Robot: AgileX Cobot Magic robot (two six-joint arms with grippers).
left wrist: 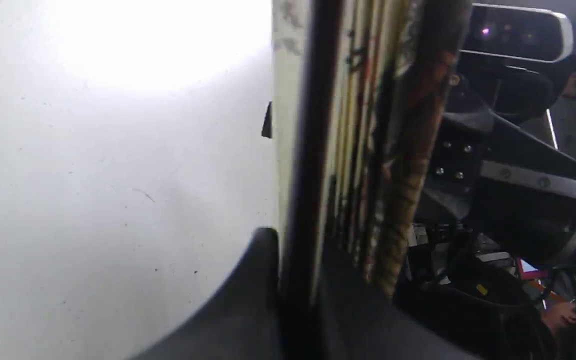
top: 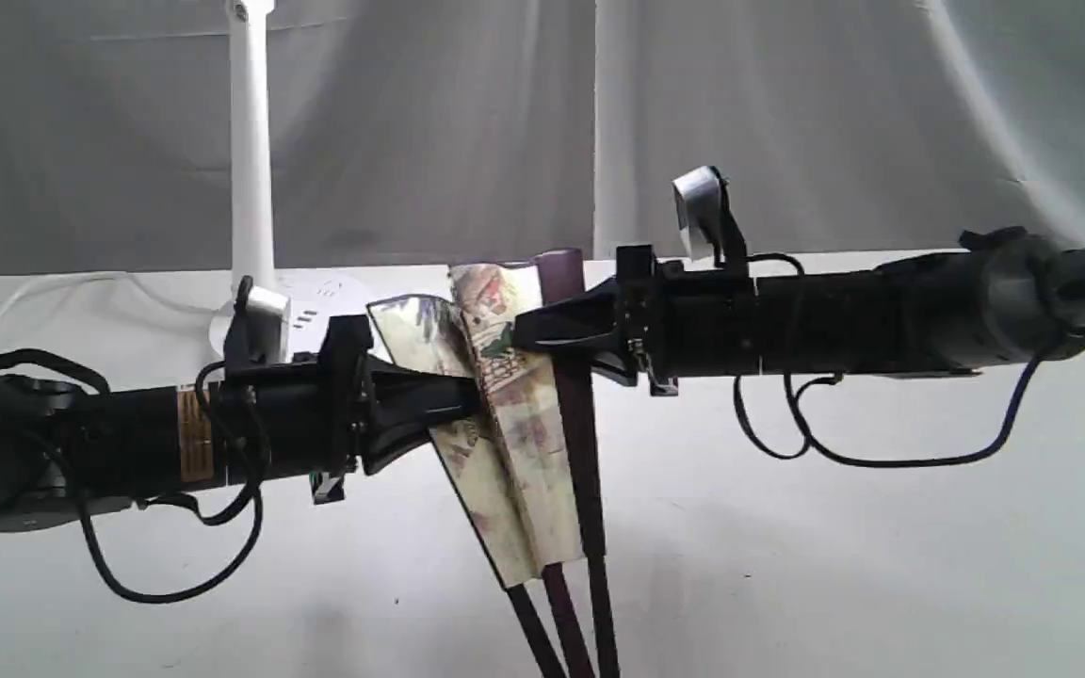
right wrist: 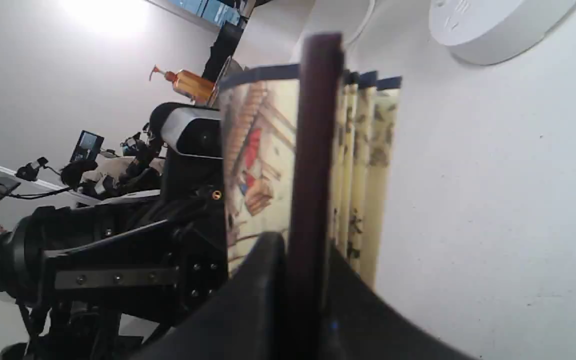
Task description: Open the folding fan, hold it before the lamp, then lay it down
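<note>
The folding fan hangs upright over the white table, partly spread, its maroon ribs pointing down and crossing at the lower edge. My left gripper comes in from the left and is shut on the fan's left guard; in the left wrist view that dark guard runs between the left gripper's fingers. My right gripper reaches in from the right, shut on the maroon right guard, which sits between the right gripper's fingers. The lamp stands behind on the left, its round base on the table.
The lamp's white cord trails along the table's back left. A grey curtain closes off the back. Black cables loop beneath both arms. An amber pump bottle stands far off in the right wrist view.
</note>
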